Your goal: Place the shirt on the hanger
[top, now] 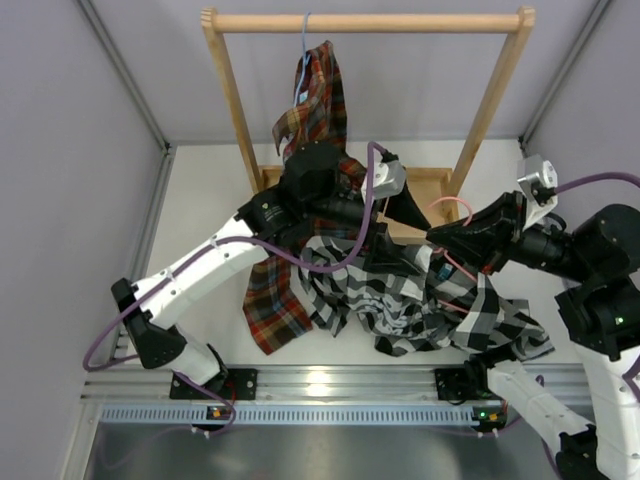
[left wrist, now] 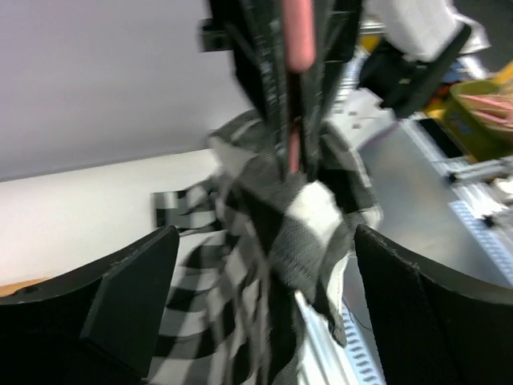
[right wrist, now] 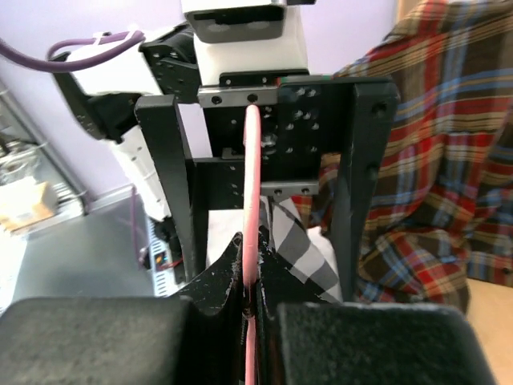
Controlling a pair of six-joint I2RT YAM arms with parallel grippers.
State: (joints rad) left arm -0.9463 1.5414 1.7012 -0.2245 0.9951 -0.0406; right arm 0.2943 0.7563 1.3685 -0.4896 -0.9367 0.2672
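The black-and-white checked shirt (top: 430, 305) hangs from the pink hanger in front of both arms. My right gripper (right wrist: 250, 258) is shut on the thin pink hanger (right wrist: 252, 176), whose wire runs up between its jaws; its pink loop (top: 452, 208) shows from above. My left gripper (left wrist: 266, 233) faces the right one, its fingers (left wrist: 120, 305) standing wide open. A fold of the shirt (left wrist: 276, 257) hangs loose between them, draped from the hanger (left wrist: 298, 36). From above, the left gripper (top: 405, 215) and right gripper (top: 440, 238) almost meet over the shirt.
A red tartan shirt (top: 315, 100) hangs on a light blue hanger (top: 305, 40) from the wooden rack (top: 365, 22), its lower part trailing onto the table (top: 275, 300). An aluminium rail (top: 330, 385) runs along the near edge.
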